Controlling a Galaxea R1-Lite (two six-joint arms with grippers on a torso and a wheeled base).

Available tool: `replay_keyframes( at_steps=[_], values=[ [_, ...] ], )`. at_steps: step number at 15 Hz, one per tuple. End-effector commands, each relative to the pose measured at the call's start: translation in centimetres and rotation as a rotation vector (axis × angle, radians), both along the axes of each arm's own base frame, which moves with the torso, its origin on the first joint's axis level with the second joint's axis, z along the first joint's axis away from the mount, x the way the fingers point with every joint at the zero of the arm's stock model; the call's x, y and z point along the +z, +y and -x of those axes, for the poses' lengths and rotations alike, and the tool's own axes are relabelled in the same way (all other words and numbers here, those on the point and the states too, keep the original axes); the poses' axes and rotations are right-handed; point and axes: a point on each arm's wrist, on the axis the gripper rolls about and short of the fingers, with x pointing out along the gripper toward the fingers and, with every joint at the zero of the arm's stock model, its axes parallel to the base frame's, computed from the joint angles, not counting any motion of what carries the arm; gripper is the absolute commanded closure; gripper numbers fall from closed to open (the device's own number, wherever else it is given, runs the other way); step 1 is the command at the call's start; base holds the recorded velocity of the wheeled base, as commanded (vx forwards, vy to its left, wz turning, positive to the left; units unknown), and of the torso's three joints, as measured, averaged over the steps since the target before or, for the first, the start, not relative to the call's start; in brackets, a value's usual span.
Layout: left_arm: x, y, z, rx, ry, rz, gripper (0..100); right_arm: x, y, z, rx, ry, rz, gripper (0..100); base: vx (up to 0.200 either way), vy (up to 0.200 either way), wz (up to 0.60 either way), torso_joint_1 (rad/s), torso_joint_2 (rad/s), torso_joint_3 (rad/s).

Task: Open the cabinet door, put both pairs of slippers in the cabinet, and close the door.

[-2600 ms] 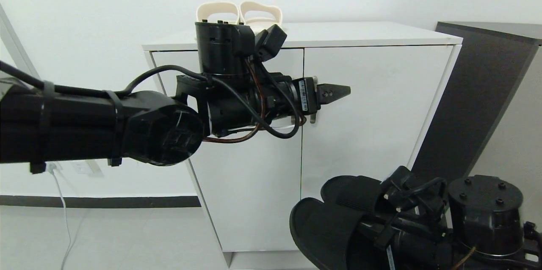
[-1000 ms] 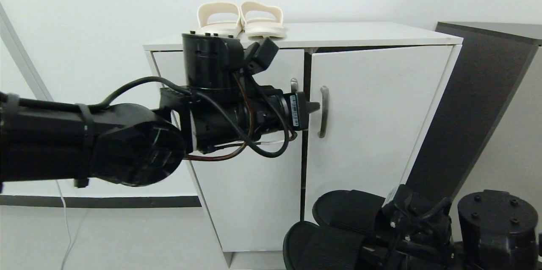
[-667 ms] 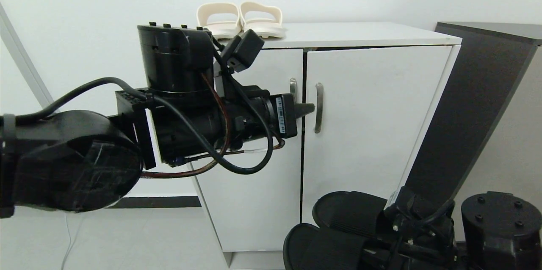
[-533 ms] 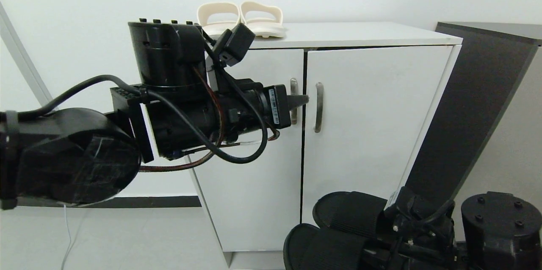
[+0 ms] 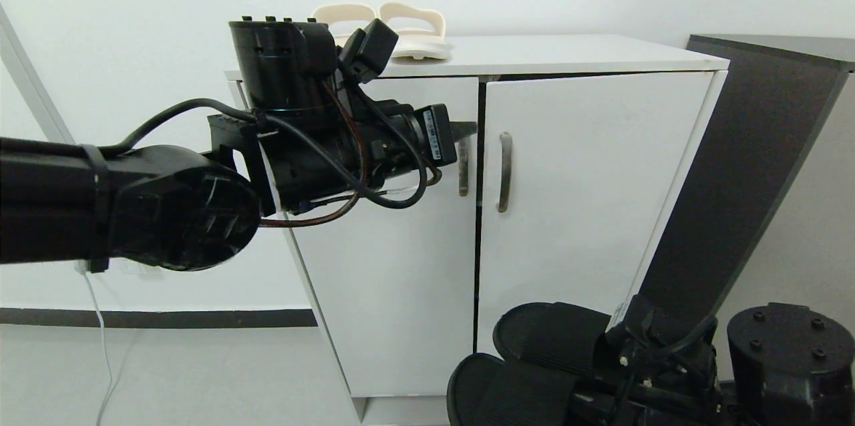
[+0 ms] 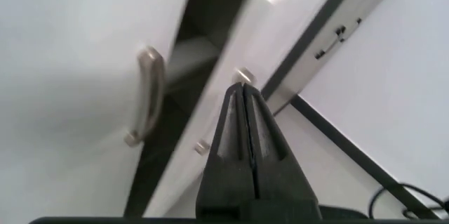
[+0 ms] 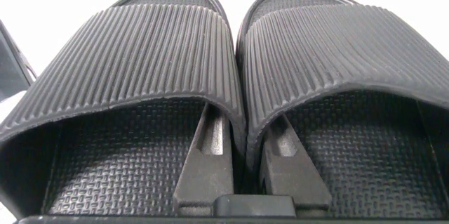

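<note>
Here, the head view shows a white cabinet (image 5: 568,52) against a white wall. Its right door stands ajar, with a thin dark gap along the top. A pair of cream slippers (image 5: 421,45) rests on the cabinet's top, toward its left end. The left arm stretches in level from the left. Its left end effector (image 5: 467,127) is closed on nothing, with the tip just above the left door's handle (image 5: 463,169). The left wrist view adds detail the head view lacks: the fingers pressed flat together, and dark space between the doors beside the right door's handle (image 6: 147,97). Low at the right, the black slippers (image 5: 534,359) hang before the cabinet's base. The right wrist view shows the right end effector (image 7: 245,168) with one finger inside each slipper, pinching their adjoining side walls.
</note>
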Motion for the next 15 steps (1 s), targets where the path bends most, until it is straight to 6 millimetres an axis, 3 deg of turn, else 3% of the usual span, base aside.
replay_keyframes(
  at_steps=[1,10,15],
  values=[
    [-0.3,-0.2,-1.2,0.015,0.007,-0.003,100,-0.1,0.1,0.0,0.002,0.003,0.004,100,0.0,0.0,0.0,0.0,0.0,0.0],
    [-0.5,-2.2,-4.5,0.018,0.017,0.007,100,-0.4,0.2,-0.2,0.001,0.012,0.013,100,0.0,0.0,0.0,0.0,0.0,0.0],
    [-0.6,-3.2,-4.3,-0.006,0.02,0.007,100,-0.6,0.2,-0.2,0.003,0.017,0.02,100,0.0,0.0,0.0,0.0,0.0,0.0]
  ],
)
